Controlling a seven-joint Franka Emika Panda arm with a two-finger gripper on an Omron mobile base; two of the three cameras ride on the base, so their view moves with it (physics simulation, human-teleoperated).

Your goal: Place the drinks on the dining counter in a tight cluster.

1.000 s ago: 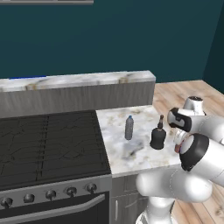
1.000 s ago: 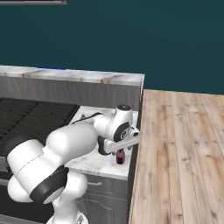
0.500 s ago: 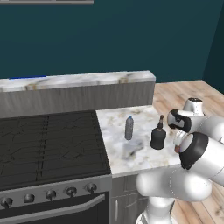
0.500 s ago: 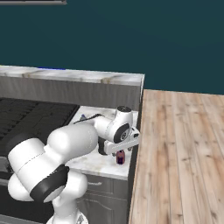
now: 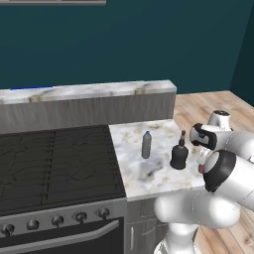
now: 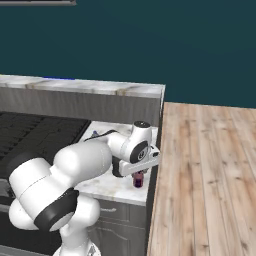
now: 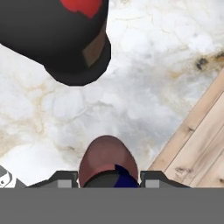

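1. Three drinks sat on the marble tabletop (image 5: 163, 174) beside the stove (image 5: 54, 158), probably scattered so they'd need gathering.
2. Hand (image 7: 108, 178) straddled the maroon bottle (image 7: 107, 159), fingers (image 7: 64, 178) flanking it closely; couldn't tell if it was actually gripped.
3. Brown bottle (image 5: 179, 154) stood at 11 o'clock in the hand view, water bottle (image 5: 146, 145) further off.
4. Red label (image 7: 83, 6) showed no readable writing.

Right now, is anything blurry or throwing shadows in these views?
Hand view: the maroon bottle and the dark brown bottle loom soft-edged. Left base view: the water bottle casts no visible shadow on the marble worktop. Right base view: even lighting.
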